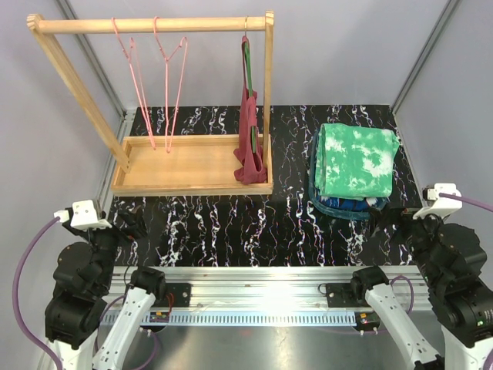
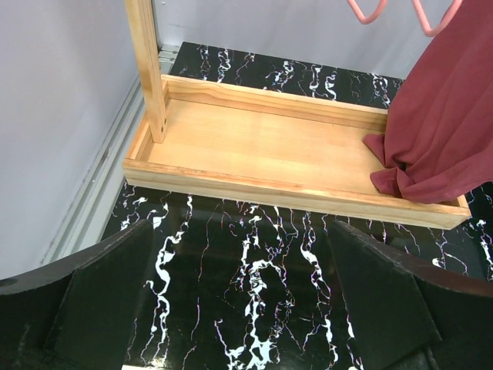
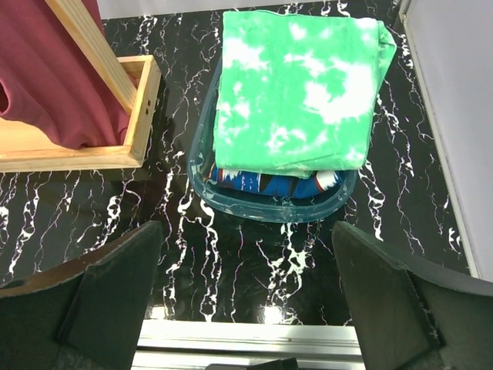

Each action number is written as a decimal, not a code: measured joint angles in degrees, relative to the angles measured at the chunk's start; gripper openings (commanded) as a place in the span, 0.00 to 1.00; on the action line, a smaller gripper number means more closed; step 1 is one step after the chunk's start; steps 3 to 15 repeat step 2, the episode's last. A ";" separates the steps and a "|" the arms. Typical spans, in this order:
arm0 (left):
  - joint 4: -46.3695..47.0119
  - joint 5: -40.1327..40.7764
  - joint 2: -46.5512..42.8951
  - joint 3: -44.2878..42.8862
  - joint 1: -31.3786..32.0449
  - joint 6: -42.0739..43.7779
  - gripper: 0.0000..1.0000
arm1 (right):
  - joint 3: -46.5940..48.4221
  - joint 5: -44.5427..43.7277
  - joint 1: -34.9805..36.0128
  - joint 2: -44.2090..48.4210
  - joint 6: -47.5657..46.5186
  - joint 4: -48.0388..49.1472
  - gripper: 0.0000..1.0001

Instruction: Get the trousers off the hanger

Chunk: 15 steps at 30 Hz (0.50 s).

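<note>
The maroon trousers point(image 1: 250, 131) hang from a dark hanger point(image 1: 245, 58) at the right end of the wooden rail point(image 1: 154, 25). They lie ahead and to the right of the left pincer point(image 2: 239, 297), and ahead and to the left of the right pincer point(image 3: 246, 297). Their soft, matte cloth drapes in long folds, and the hem is bunched in the rack's pale wooden tray point(image 1: 185, 166).

Both pincers stand wide and hold nothing, high over the glossy black, white-veined worktop point(image 1: 231, 223), so this looks like the approach step. The next move probably calls for one pincer to pinch the hanging cloth while the other steadies the hanger.

Straight ahead of the right pincer, a green pair point(image 3: 296, 85) mottled with white lies folded flat on a blue pair point(image 3: 269, 183) in a clear oval tub point(image 3: 262, 210). Two thin pink wire hangers point(image 1: 166, 77) hang bare, ahead of the left pincer.
</note>
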State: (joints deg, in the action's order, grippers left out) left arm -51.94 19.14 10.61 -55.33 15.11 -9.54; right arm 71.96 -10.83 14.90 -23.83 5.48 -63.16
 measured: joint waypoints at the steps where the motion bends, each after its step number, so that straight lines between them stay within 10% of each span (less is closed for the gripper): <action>1: 0.00 0.02 0.00 0.00 0.00 0.02 0.99 | 0.00 0.02 0.00 -0.13 0.04 0.04 1.00; 15: 0.00 0.02 0.00 0.00 0.00 0.04 0.99 | 0.00 0.02 0.00 -0.28 0.15 0.07 1.00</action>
